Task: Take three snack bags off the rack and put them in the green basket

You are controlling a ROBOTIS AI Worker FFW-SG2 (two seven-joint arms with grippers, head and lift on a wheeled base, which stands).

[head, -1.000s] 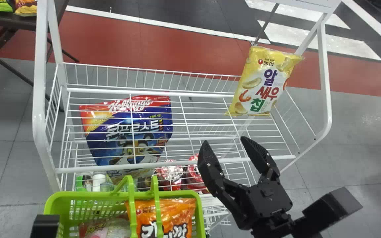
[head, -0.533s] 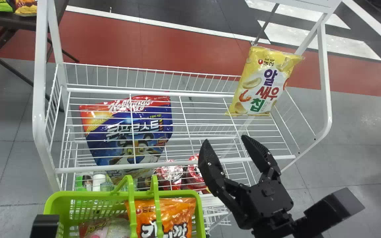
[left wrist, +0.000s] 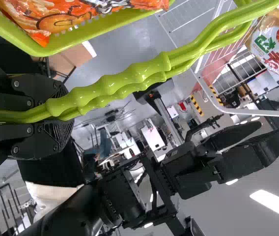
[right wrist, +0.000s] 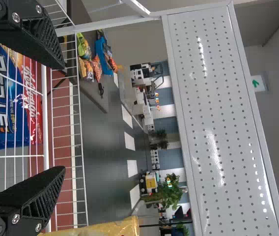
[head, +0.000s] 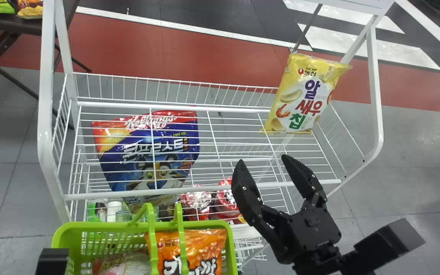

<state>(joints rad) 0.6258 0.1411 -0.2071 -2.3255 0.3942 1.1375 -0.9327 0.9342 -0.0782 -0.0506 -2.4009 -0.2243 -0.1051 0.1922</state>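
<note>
at the right end of the rack's (head: 45,114) upper shelf, toward the rear, the yellow snack bag (head: 304,95) is stood nearly upright, well apart from the right gripper (head: 262,159). that gripper is held open and unloaded over the shelf's front edge, its two fingers spread. in the green basket (head: 105,226), an orange bag (head: 203,248) and a pale bag (head: 128,263) are already contained; the yellow one is judged to be the third required. low weight is to be expected, with a soft, air-filled body, a slick film and brittle contents. the bag should be taken by its two side edges at about mid-height, with one finger placed on each side; closure should be light and even, since a hard squeeze may crush the chips or cause the film to slip. before withdrawal, the base should be lifted clear of the shelf wires. by the head view, the printed front and the base on the wires are presented in full, whereas by the right wrist view a strip of yellow film is given beside one finger. by the left wrist view, the left gripper (left wrist: 67,110) is shown clamped on the basket's handles (left wrist: 129,81), a detail that cannot be confirmed from the head view.
</note>
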